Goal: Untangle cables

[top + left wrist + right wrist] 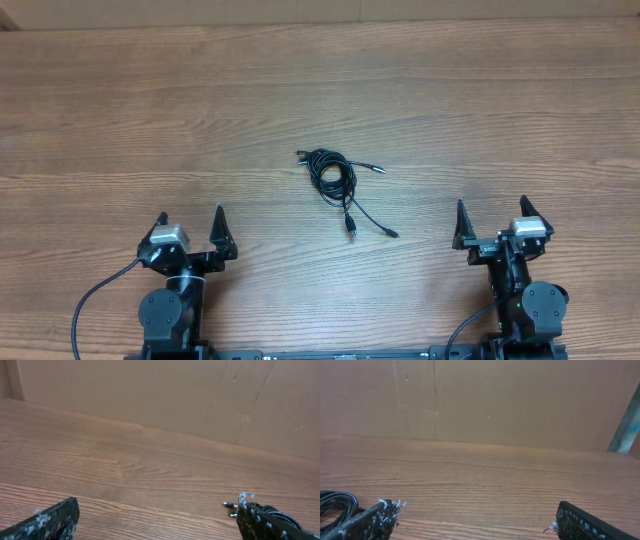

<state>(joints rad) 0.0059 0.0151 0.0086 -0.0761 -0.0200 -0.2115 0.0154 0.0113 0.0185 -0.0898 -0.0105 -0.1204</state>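
The cables [336,176] are thin black cords bunched in a small coil at the table's middle, with plug ends trailing toward the front [351,226] and to the right. My left gripper [191,222] is open and empty at the front left, well away from the coil. My right gripper [491,213] is open and empty at the front right. In the left wrist view, two plug ends [230,509] show beside my right finger. In the right wrist view, a loop of the cables [335,502] shows at the far left edge.
The wooden table [150,110] spreads all round the coil. A brown cardboard wall [495,400] stands along the table's far edge.
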